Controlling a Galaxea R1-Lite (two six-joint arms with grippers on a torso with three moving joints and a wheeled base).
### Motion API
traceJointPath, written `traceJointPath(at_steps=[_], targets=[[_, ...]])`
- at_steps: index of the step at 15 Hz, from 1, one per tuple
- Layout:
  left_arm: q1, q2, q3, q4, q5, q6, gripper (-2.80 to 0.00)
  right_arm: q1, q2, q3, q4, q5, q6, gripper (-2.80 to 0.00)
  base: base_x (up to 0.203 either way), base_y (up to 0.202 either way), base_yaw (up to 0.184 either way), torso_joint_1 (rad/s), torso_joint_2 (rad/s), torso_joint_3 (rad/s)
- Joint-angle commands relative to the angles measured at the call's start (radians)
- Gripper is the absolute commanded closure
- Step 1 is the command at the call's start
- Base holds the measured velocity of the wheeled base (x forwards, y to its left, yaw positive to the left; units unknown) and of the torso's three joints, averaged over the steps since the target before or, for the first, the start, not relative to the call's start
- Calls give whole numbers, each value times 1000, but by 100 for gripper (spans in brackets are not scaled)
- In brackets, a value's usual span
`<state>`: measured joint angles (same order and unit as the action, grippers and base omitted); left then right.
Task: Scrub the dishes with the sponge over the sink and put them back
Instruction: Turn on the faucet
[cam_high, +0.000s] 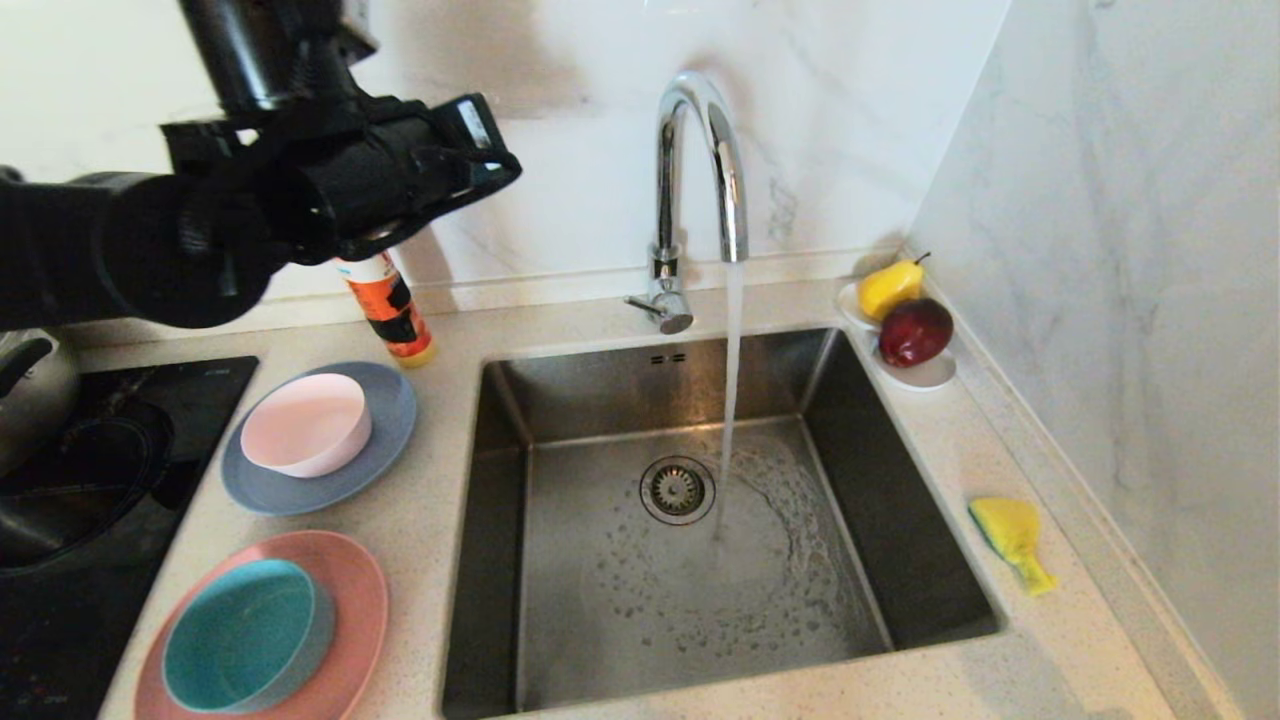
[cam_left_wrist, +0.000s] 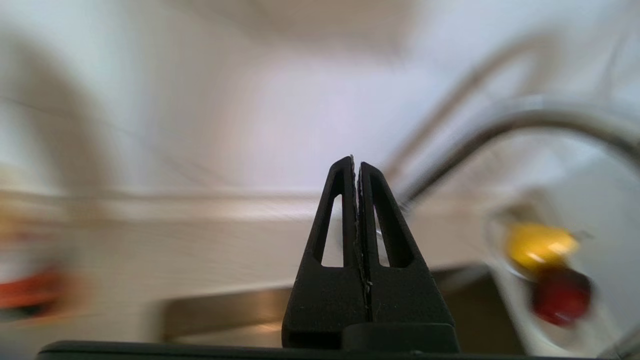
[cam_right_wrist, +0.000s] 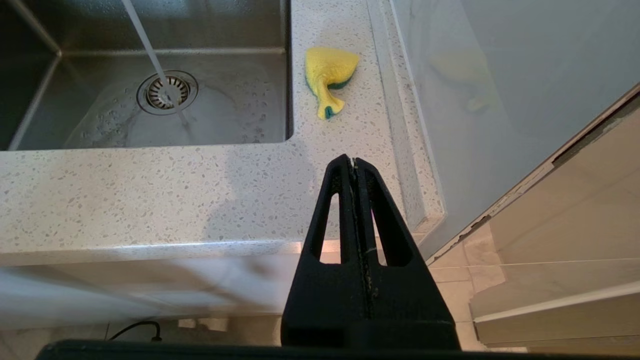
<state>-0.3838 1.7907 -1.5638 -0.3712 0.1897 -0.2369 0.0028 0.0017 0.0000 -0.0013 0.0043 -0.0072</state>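
Our left pincer (cam_left_wrist: 356, 167), closed and empty, hangs above the desk (cam_high: 440, 510) left of the running faucet (cam_high: 700, 180); our right pincer (cam_right_wrist: 354, 165), closed and empty, waits above the desk edge near the sponge (cam_right_wrist: 330, 77).

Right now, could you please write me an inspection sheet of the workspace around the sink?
Surface: speckled pale counter, bare patches dry-looking.
Job's things: sink with water running from the faucet; pale pink bowl sits on the grey-blue plate; teal bowl on the salmon-pink plate; sponge lies crumpled on the counter on the sink's right.
Clutter: orange bottle; white dish with a pear and an apple; pot on the black cooktop.
Grippers: left claw shut, empty, raised near the faucet; right claw shut, empty, above the counter's front edge.
Cables: a black cable under the counter.
Surroundings: marble-look walls.
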Motion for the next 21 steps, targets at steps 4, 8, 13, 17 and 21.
traceJointPath(at_steps=[4,8,13,17,21], targets=[[3,-479,364,-110,169,184,0,0,0,0,0,0,0,0,0,0,0,0,0,0],[9,-864,692,-130,238,263,0,0,0,0,0,0,0,0,0,0,0,0,0,0],[168,-1342,1091,-100,302,311,0,0,0,0,0,0,0,0,0,0,0,0,0,0],[332,-1671,1276,78,279,327,0,0,0,0,0,0,0,0,0,0,0,0,0,0],[367,-1797,1521,238,43,298,0,0,0,0,0,0,0,0,0,0,0,0,0,0]])
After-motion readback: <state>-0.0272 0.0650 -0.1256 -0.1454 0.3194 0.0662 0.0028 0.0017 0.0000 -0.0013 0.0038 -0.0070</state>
